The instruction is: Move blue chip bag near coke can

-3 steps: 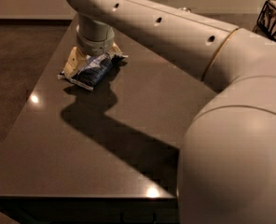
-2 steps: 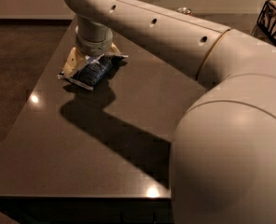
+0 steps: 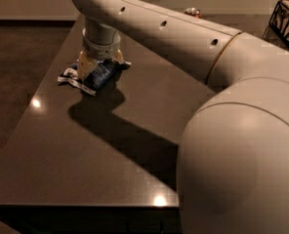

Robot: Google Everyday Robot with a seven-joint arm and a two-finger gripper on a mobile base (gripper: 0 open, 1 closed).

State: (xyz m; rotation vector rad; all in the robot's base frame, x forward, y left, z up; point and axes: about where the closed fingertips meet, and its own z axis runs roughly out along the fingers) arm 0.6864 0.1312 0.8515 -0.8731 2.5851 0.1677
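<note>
The blue chip bag (image 3: 96, 76) lies flat on the dark table (image 3: 134, 130) near its far left edge, dark blue with white markings. My gripper (image 3: 99, 65) points down at a slant and rests on top of the bag, covering its middle. The coke can (image 3: 192, 12) stands at the far side of the table. Only its red top with a silver lid shows above my arm. The bag is well to the left of the can.
My large cream arm (image 3: 183, 38) crosses the table from the lower right to the bag and hides much of the right side. A dark wire basket (image 3: 286, 21) stands at the far right. The table's left edge drops to a dark floor.
The near part of my arm has shifted a little in the view. The gripper stays on the bag, and the bag has shifted slightly.
</note>
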